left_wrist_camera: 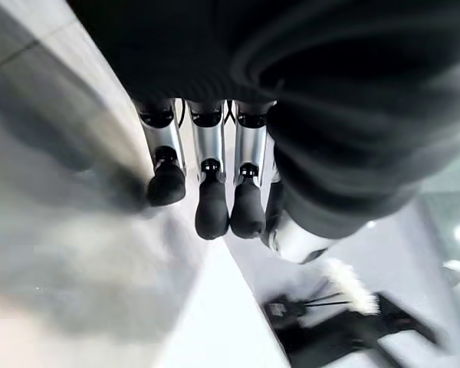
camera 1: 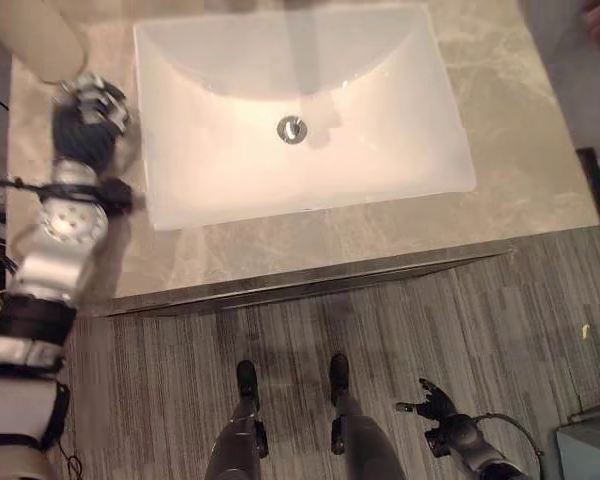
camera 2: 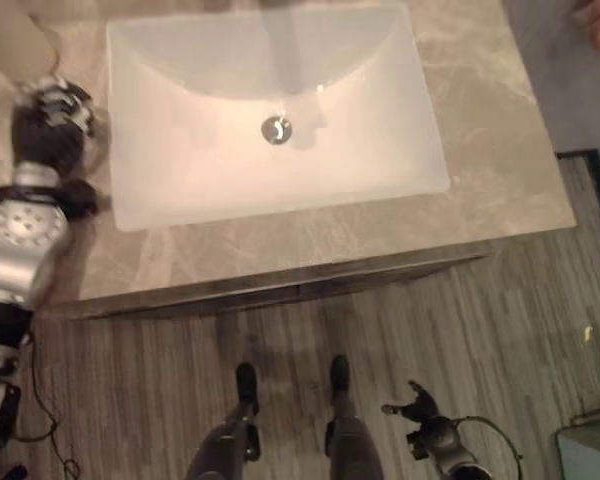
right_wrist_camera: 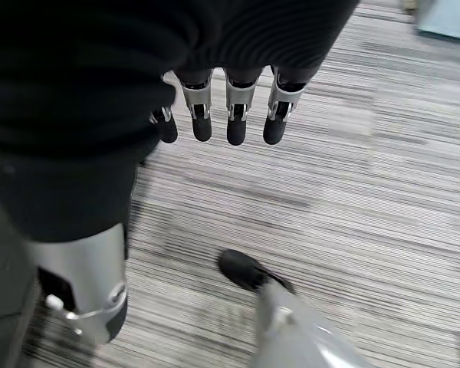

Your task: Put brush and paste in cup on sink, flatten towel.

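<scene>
A dark thing with a pale, fluffy tuft, blurred, seen in my left wrist view. It lies on a pale surface past my fingertips and is not in my grip. I cannot tell from here exactly where on the counter it sits.

Left hand (camera 1: pixel 92 100): over the far left part of the counter (camera 1: pixel 520 150), just beside the left rim of the sink (camera 1: pixel 380 150). Its fingers (left_wrist_camera: pixel 212 207) are curled shut in a row, clasping nothing.

Sink: white rectangular basin set in grey-beige marbled stone, drain (camera 1: pixel 292 129) near its middle.

A pale beige rounded shape (camera 1: pixel 40 35) sits at the far left corner of the counter, just beyond my left hand. I cannot tell what it is.

Right hand (camera 1: pixel 432 402): low at my side, well apart from the counter, above the striped grey floor (right_wrist_camera: pixel 383 192). Its fingers (right_wrist_camera: pixel 238 123) are relaxed and empty.
</scene>
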`<state>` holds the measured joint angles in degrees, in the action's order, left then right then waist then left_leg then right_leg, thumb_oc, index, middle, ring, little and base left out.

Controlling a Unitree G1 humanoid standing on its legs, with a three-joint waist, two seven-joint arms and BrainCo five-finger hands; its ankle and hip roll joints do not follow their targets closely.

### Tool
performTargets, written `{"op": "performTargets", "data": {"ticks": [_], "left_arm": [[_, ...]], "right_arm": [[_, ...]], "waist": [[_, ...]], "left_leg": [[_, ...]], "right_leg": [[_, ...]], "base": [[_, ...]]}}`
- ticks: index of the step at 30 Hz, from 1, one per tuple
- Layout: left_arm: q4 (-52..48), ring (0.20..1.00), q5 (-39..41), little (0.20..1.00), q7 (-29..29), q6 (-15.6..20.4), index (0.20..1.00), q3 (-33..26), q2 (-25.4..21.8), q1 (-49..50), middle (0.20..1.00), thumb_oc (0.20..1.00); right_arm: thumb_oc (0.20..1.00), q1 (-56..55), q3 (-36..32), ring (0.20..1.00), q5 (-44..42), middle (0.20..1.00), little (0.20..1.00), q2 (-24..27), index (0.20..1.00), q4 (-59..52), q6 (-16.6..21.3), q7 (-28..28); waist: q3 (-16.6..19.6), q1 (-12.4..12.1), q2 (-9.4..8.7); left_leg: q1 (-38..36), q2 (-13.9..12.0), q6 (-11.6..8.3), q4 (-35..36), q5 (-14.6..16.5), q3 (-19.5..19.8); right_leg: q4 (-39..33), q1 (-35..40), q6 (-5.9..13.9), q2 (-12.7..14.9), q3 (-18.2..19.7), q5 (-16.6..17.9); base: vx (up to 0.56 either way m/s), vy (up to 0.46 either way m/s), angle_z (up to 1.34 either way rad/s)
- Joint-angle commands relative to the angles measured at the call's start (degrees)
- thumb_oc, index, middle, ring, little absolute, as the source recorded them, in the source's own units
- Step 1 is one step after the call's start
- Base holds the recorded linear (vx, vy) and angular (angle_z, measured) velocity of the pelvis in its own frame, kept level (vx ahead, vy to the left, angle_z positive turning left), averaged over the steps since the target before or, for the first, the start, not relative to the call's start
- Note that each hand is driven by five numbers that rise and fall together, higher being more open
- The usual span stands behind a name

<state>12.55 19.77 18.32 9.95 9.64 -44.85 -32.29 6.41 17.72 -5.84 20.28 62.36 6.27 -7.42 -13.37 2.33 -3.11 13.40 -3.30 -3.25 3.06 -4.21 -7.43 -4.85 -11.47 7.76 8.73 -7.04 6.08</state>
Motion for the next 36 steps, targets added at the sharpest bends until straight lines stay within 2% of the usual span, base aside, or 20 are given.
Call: {"op": "performTargets", "data": {"ticks": [1, 3, 5, 6, 8, 9, 10, 11, 12, 14, 15, 16, 19, 21, 22, 29, 33, 34, 35, 36], "left_arm": [[-5.3, 0.200, -0.8, 0.200, -2.1, 5.4, 0.200, -4.9, 1.1, 2.2, 0.200, 0.200], [-9.6, 0.200, 0.3, 0.200, -3.5, 6.5, 0.200, -8.1, 1.9, 8.1, 0.200, 0.200], [-14.1, 0.200, 1.1, 0.200, -6.3, 6.2, 0.200, -9.5, 6.8, 14.0, 0.200, 0.200], [-14.2, 0.200, 1.1, 0.200, -6.3, 6.2, 0.200, -9.6, 6.9, 14.1, 0.200, 0.200], [-16.4, 0.200, 0.1, 0.200, -7.8, 6.0, 0.200, -10.1, 6.7, 16.7, 0.200, 0.200], [-16.7, 0.200, -0.2, 0.200, -7.9, 5.9, 0.200, -10.1, 6.8, 17.2, 0.200, 0.200], [-16.0, 0.200, -1.3, 0.200, -8.3, 5.6, 0.200, -10.1, 7.3, 18.1, 0.200, 0.200], [-15.8, 0.200, -0.8, 0.200, -8.6, 5.9, 0.200, -9.5, 8.2, 18.6, 0.200, 0.200], [-16.5, 0.200, -1.2, 0.200, -8.9, 5.6, 0.200, -10.7, 7.8, 19.5, 0.200, 0.200], [-17.1, 0.200, -1.2, 0.200, -9.3, 5.6, 0.200, -11.4, 7.8, 20.4, 0.200, 0.200], [-16.8, 0.200, 0.0, 0.200, -9.6, 6.0, 0.200, -11.1, 7.6, 20.4, 0.200, 0.200], [-16.8, 0.200, 0.1, 0.200, -9.6, 6.0, 0.200, -11.1, 7.6, 20.5, 0.200, 0.200], [-17.2, 0.200, -0.2, 0.200, -9.5, 6.1, 0.200, -11.8, 7.0, 21.8, 0.200, 0.200], [-16.8, 0.200, -0.1, 0.200, -9.7, 5.8, 0.200, -11.5, 7.1, 21.6, 0.200, 0.200], [-15.9, 0.200, 0.0, 0.200, -10.0, 5.3, 0.200, -11.7, 7.7, 22.6, 0.200, 0.200], [-11.2, 0.200, 1.0, 0.200, -10.0, 3.9, 0.200, -11.4, 7.4, 22.8, 0.200, 0.200], [-6.9, 0.200, 2.1, 0.200, -9.7, 3.6, 0.200, -7.9, 9.1, 19.2, 0.200, 0.200], [-6.7, 0.200, 2.1, 0.200, -9.7, 3.7, 0.200, -7.7, 9.1, 19.0, 0.200, 0.200], [-4.0, 0.200, 1.6, 0.200, -10.1, 3.1, 0.200, -4.4, 10.7, 16.0, 0.200, 0.200], [-3.4, 0.200, 1.5, 0.200, -10.1, 3.1, 0.200, -3.6, 11.4, 15.2, 0.200, 0.200]], "right_arm": [[1.000, -2.1, -2.9, 1.000, 0.5, 1.000, 1.000, 0.7, 1.000, 1.6, 0.1, -0.9], [1.000, -1.8, -3.5, 1.000, 1.4, 1.000, 1.000, 0.7, 1.000, 1.7, -0.2, -0.9], [1.000, -2.2, -6.6, 1.000, 1.4, 1.000, 1.000, 1.1, 1.000, 3.9, -0.3, -1.2], [1.000, -2.2, -6.6, 1.000, 1.4, 1.000, 1.000, 1.2, 1.000, 3.9, -0.3, -1.2], [1.000, -3.1, -7.8, 1.000, 0.7, 1.000, 1.000, 1.3, 1.000, 2.7, -0.2, -1.1], [1.000, -3.3, -7.6, 1.000, 0.6, 1.000, 1.000, 1.3, 1.000, 2.2, -0.1, -0.9], [1.000, -4.7, -6.5, 1.000, 0.7, 1.000, 1.000, 1.7, 1.000, 0.7, 0.5, -0.2], [1.000, -5.3, -6.0, 1.000, 1.0, 1.000, 1.000, 1.8, 1.000, 0.4, 0.9, 0.0], [1.000, -5.5, -6.1, 1.000, 1.2, 1.000, 1.000, 1.6, 1.000, 1.1, 0.9, -0.1], [1.000, -5.9, -6.1, 1.000, 1.6, 1.000, 1.000, 1.3, 1.000, 1.5, 1.1, 0.0], [1.000, -6.9, -6.1, 1.000, 2.1, 1.000, 1.000, 1.3, 1.000, 2.2, 1.2, 0.2], [1.000, -7.0, -6.1, 1.000, 2.1, 1.000, 1.000, 1.3, 1.000, 2.2, 1.2, 0.2], [1.000, -8.2, -6.9, 1.000, 3.2, 1.000, 1.000, 1.4, 1.000, 2.7, 0.8, 0.0], [1.000, -9.4, -7.3, 1.000, 3.5, 1.000, 1.000, 1.1, 1.000, 3.0, 0.8, -0.1], [1.000, -10.3, -7.5, 1.000, 3.9, 1.000, 1.000, 0.9, 1.000, 4.6, 0.6, 0.4], [1.000, -12.2, -9.5, 1.000, 2.6, 1.000, 1.000, 1.5, 1.000, 5.9, 0.9, -0.2], [1.000, -12.0, -11.5, 1.000, 0.2, 1.000, 1.000, 1.8, 1.000, 5.0, 1.4, -0.9], [1.000, -12.0, -11.6, 1.000, 0.2, 1.000, 1.000, 1.8, 1.000, 5.0, 1.4, -0.9], [1.000, -12.3, -12.0, 1.000, -0.2, 1.000, 1.000, 2.4, 1.000, 3.6, 1.4, -1.1], [1.000, -12.2, -12.1, 1.000, -0.3, 1.000, 1.000, 2.6, 1.000, 3.0, 1.5, -1.3]], "waist": [[2.5, -0.4, 1.29], [3.6, -0.8, 1.95], [4.5, 0.1, 2.96], [4.6, 0.0, 3.03], [4.4, 1.3, 4.36], [4.1, 1.7, 5.26], [5.1, 3.4, 5.56], [5.7, 3.7, 5.60], [6.2, 2.7, 5.23], [6.6, 2.8, 5.20], [6.7, 3.6, 4.50], [6.6, 3.8, 4.70], [6.0, 4.4, 3.13], [6.2, 4.8, 2.48], [7.7, 3.9, 1.26], [9.1, 4.0, 1.45], [9.0, 6.0, 1.85], [9.0, 6.0, 1.86], [8.4, 7.8, 2.56], [8.1, 8.5, 2.99]], "left_leg": [[4.9, 1.8, 1.77, -14.1, 5.3, -5.9], [0.9, 3.3, 3.78, -12.4, 7.7, -5.1], [-4.2, 6.3, 6.36, -11.3, 9.2, -3.4], [-4.1, 6.2, 6.36, -11.1, 9.0, -3.5], [-7.1, 6.8, 7.51, -9.0, 8.4, -2.0], [-8.1, 6.6, 7.87, -8.4, 8.0, -1.3], [-10.2, 7.3, 8.16, -7.4, 8.1, 1.4], [-11.8, 7.5, 8.07, -5.8, 7.9, 2.3], [-12.9, 7.8, 7.79, -4.2, 7.8, 1.7], [-14.2, 7.6, 7.44, -2.6, 7.7, 2.2], [-15.2, 7.8, 6.93, -2.1, 7.8, 4.2], [-15.5, 7.6, 6.92, -2.0, 7.9, 4.4], [-18.9, 7.2, 5.60, -1.8, 10.1, 7.5], [-19.2, 7.0, 5.23, -2.0, 10.3, 8.9], [-19.8, 5.6, 4.38, -1.1, 10.5, 9.6], [-18.9, -0.2, 0.25, 1.0, 7.4, 13.4], [-17.4, -1.3, -0.20, 0.3, 6.4, 7.2], [-17.4, -1.3, -0.20, 0.3, 6.4, 7.2], [-15.7, -1.6, 0.02, -0.9, 5.4, -2.8], [-15.2, -1.8, 0.13, -1.5, 5.2, -6.1]], "right_leg": [[9.1, 6.7, 2.05, 3.7, -0.6, -4.7], [15.2, 5.6, 1.98, 3.6, 0.7, -5.5], [24.8, 4.5, 2.02, 4.9, 5.0, 0.9], [24.6, 4.3, 1.99, 4.8, 5.1, 1.1], [32.8, 1.2, 1.20, 3.4, 9.5, 6.5], [36.4, -0.4, 0.47, 1.7, 10.7, 5.7], [38.3, -1.2, -0.67, -2.7, 13.7, 0.6], [36.8, -2.7, -1.49, -5.1, 14.4, -4.0], [32.2, -3.2, -1.39, -3.5, 10.5, -4.9], [27.4, -3.2, -0.99, -3.4, 9.0, -4.8], [20.8, -5.3, 0.24, -4.9, 12.0, -3.2], [20.3, -4.8, 0.25, -5.0, 11.8, -3.0], [11.1, -6.9, 2.20, -3.4, 13.0, 2.6], [10.8, -5.5, 2.18, -3.5, 14.5, 2.0], [10.6, -3.2, 1.60, -4.2, 14.1, 1.1], [10.9, 0.5, -0.58, -4.9, 4.9, -3.4], [10.3, 2.4, -0.35, -2.6, 0.4, -3.8], [10.3, 2.5, -0.34, -2.6, 0.4, -3.8], [9.7, 4.0, -0.14, -0.8, -2.5, -3.8], [9.8, 4.1, -0.11, -0.4, -2.9, -3.6]], "base": [[-0.02, 0.135, 0.91], [0.03, 0.234, 0.40], [0.11, 0.252, -0.21], [0.06, 0.122, 0.07], [0.05, 0.161, 0.35], [0.12, 0.196, 0.42], [0.17, 0.175, 0.58], [0.24, 0.112, 0.77], [0.16, 0.047, 0.75], [0.18, -0.079, 0.41], [0.22, -0.117, 0.25], [0.25, -0.132, 0.49], [0.26, -0.166, 0.48], [0.18, -0.205, 0.39], [0.21, -0.296, 0.33], [0.14, -0.249, 0.48], [0.05, -0.052, 0.56], [0.00, 0.011, 0.56], [-0.04, 0.049, 0.87], [-0.04, 0.067, 1.24]]}}
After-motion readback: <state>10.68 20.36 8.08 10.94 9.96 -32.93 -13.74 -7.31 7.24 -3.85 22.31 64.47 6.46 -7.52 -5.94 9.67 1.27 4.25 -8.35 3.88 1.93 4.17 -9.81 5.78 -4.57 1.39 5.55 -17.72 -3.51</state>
